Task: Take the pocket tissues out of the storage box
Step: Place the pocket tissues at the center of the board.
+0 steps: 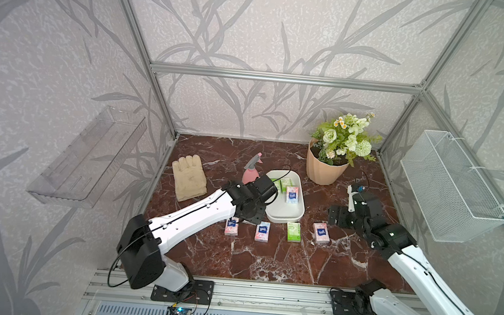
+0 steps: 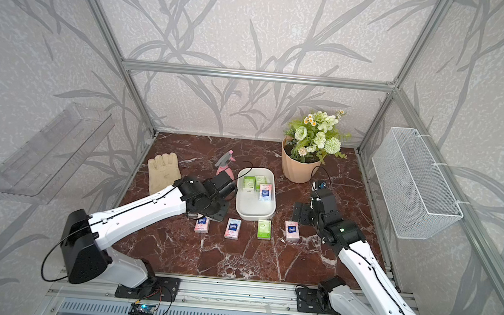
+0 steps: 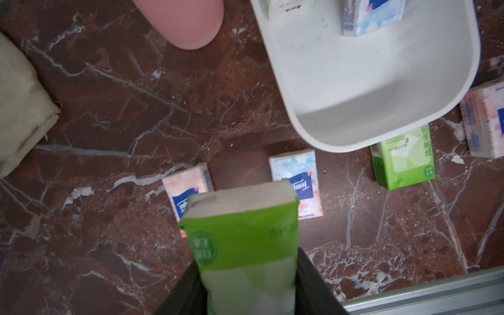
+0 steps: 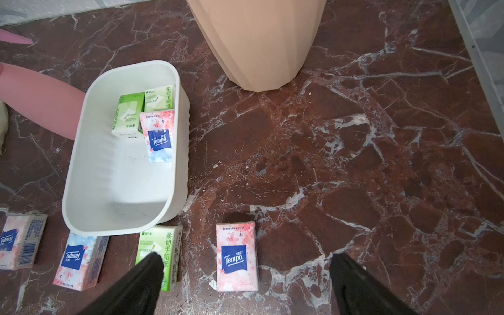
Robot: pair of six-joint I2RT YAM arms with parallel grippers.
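The left pincer [image 3: 246, 272] is closed on one end of a green and white soft tissue packet [image 3: 240, 218], over the dark red marble table [image 1: 266, 259] just left of the near end of the shallow white plastic storage box [image 1: 283, 209]. I judge it will join the row of four packets [image 1: 294, 232] laid along the box's near side. Two green packets [image 4: 128, 114] and one pink floral packet [image 4: 156, 136] lie at the box's far end. The right pincer [image 4: 246, 257] stands open and empty, right of the box.

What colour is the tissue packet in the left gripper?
The held packet is bright green and white, clearest in the left wrist view.
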